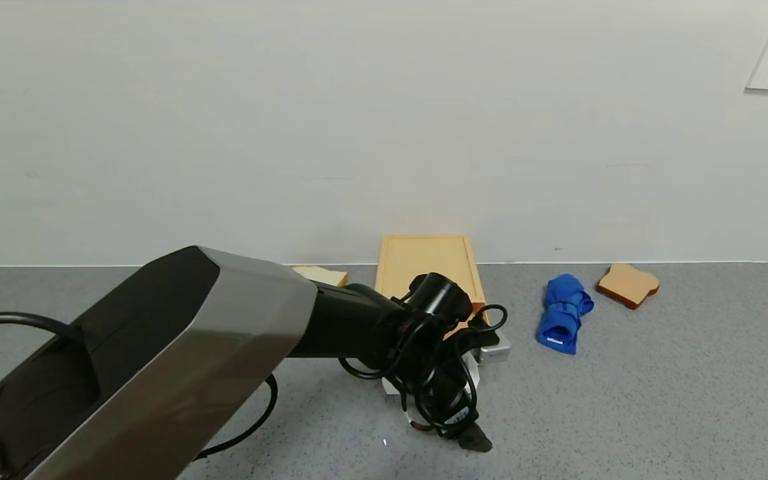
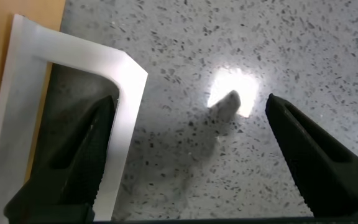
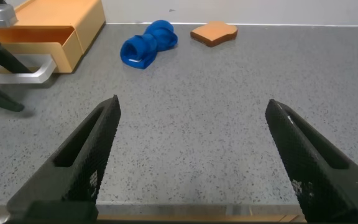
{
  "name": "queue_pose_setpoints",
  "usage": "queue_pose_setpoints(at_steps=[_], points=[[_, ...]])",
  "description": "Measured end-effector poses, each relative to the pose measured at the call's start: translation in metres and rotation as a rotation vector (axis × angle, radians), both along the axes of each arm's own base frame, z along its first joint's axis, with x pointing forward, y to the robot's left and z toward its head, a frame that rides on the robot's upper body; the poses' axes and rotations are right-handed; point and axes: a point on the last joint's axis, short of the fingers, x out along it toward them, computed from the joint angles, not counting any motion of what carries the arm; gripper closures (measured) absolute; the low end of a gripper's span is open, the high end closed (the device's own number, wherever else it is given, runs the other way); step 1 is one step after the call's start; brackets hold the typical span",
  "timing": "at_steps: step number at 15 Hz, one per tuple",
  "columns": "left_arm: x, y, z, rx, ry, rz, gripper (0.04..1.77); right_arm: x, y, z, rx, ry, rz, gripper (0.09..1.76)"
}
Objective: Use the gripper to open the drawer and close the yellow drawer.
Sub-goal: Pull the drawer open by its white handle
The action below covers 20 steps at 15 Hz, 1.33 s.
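Note:
The yellow case [image 1: 427, 263] lies against the wall, with the drawer [image 3: 33, 46] sticking out a little at its front. The drawer's white loop handle [image 2: 126, 93] lies just above the table. My left gripper [image 1: 454, 427] points down at the handle and is open [image 2: 191, 102]. One finger [image 2: 82, 155] is inside the loop, the other finger [image 2: 309, 162] is outside over bare table, and the handle's front bar runs between them. My right gripper [image 3: 193, 102] is open and empty, well above the table to the right, out of the head view.
A rolled blue cloth [image 1: 564, 313] lies right of the case, with a brown bread slice [image 1: 627, 285] beyond it. A pale bread slice [image 1: 321, 274] lies left of the case. The left arm's grey link [image 1: 177, 360] fills the near left. The table is grey speckled [image 1: 657, 400].

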Motion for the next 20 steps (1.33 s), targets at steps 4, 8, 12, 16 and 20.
queue_pose_setpoints(at_steps=[4, 8, 12, 16, 20], points=[[-0.007, 0.0, 0.002, 0.006, 0.01, -0.011, 0.08, 0.0, 0.0, 0.0, 0.0, 0.0, 0.0, 0.14], [-0.018, 0.001, 0.001, 0.02, 0.024, -0.028, 0.08, 0.0, 0.0, 0.0, 0.0, 0.0, 0.0, 0.14], [-0.027, 0.002, 0.001, 0.031, 0.04, -0.034, 0.08, 0.0, 0.0, 0.0, 0.0, 0.0, 0.0, 0.14], [-0.035, 0.002, 0.001, 0.04, 0.053, -0.039, 0.08, 0.0, 0.0, 0.0, 0.0, 0.0, 0.0, 0.14], [-0.042, 0.002, 0.001, 0.048, 0.074, -0.032, 0.08, 0.0, 0.0, 0.0, 0.0, 0.0, 0.0, 0.14]])
